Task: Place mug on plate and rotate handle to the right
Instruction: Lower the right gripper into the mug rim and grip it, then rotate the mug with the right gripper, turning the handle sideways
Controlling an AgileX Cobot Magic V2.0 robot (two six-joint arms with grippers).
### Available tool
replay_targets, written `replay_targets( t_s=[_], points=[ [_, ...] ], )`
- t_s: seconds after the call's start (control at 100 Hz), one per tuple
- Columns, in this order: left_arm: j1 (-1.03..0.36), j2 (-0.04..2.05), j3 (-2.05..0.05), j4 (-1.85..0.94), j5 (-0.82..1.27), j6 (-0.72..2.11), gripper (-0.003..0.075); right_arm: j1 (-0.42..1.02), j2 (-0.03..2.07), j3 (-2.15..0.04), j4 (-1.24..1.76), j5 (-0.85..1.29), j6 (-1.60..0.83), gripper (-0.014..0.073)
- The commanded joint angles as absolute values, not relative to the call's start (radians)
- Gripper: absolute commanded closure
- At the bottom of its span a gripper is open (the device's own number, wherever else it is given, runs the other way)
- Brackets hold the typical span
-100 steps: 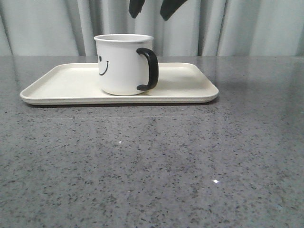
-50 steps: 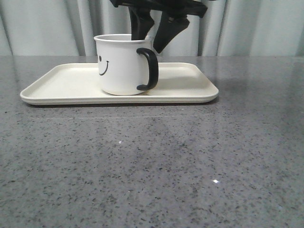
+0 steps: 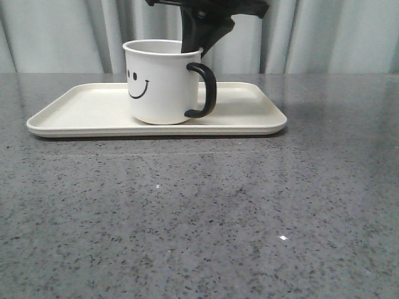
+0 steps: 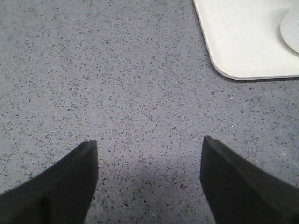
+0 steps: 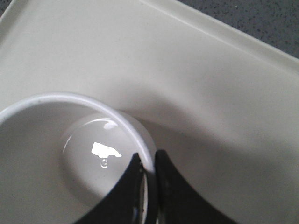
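Observation:
The white mug (image 3: 159, 84) with a black smiley face stands upright on the cream plate (image 3: 249, 118). Its black handle (image 3: 204, 91) points right, slightly toward the camera. My right gripper (image 3: 194, 45) comes down from above and is shut on the mug's rim just above the handle, one finger inside and one outside. In the right wrist view the gripper (image 5: 149, 163) pinches the rim of the mug (image 5: 70, 140) over the plate (image 5: 210, 84). My left gripper (image 4: 149, 149) is open and empty above bare table; a corner of the plate (image 4: 243, 42) shows there.
The grey speckled table (image 3: 199, 218) stretches in front of the plate. Pale curtains (image 3: 336, 37) hang behind the table's far edge.
My right gripper came down from above and closed on the mug's rim. The mug has turned, so the handle swung further right and more of the smiley shows.

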State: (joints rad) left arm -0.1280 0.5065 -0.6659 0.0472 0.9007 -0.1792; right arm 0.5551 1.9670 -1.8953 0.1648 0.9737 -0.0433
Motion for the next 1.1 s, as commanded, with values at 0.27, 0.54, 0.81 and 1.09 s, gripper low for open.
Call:
replay_targets(
  t_s=[0.27, 0.54, 0.81, 1.09],
  points=[
    [-0.125, 0.512, -0.694, 0.042, 0.833, -0.188, 0.0258, 0.542, 1.913, -2.120, 0.175, 1.115, -0.363, 0.0657],
    [-0.125, 0.512, -0.694, 0.042, 0.833, -0.188, 0.0258, 0.470, 1.935, -2.187, 0.401, 1.228, -0.612, 0.0657],
    [-0.125, 0.512, -0.694, 0.042, 0.833, -0.188, 0.0258, 0.457, 2.042, -2.305, 0.449, 1.336, -0.687, 0.0657],
    [-0.125, 0.512, -0.694, 0.042, 0.833, -0.188, 0.0258, 0.458, 2.069, -2.316, 0.437, 1.337, -0.713, 0.0657]
  ],
)
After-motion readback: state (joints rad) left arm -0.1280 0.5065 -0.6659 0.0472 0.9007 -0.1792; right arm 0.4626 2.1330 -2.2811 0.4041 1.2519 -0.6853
